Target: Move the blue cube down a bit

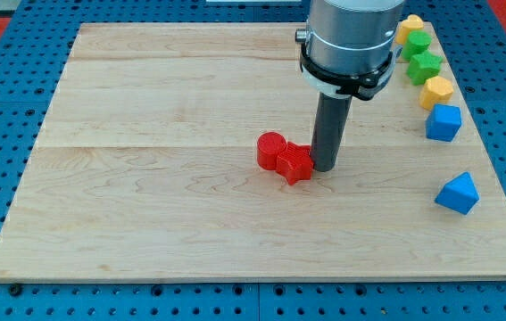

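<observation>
The blue cube point(443, 122) sits near the board's right edge, at the lower end of a column of blocks. My tip point(325, 168) rests on the board near the middle, well to the left of the blue cube and a little lower. It touches the right side of a red star-like block point(295, 163). A red cylinder point(271, 149) sits right against that red block's left side.
Above the blue cube stand a yellow block point(436, 91), a green block point(425, 66), another green block point(417, 44) and a yellow block point(410, 27). A blue wedge-shaped block point(458, 193) lies below the cube. The wooden board point(145, 178) lies on a blue pegboard.
</observation>
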Controlling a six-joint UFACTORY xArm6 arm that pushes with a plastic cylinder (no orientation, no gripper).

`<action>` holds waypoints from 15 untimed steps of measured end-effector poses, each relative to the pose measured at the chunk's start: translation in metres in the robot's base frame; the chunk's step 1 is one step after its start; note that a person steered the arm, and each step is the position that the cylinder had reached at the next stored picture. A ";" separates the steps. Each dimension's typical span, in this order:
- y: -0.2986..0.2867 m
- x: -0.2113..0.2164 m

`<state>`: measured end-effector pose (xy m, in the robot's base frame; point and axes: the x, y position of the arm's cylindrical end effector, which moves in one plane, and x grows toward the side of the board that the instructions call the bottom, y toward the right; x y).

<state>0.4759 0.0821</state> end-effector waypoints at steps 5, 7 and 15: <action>0.178 -0.019; 0.214 -0.058; 0.174 -0.099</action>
<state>0.3771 0.2564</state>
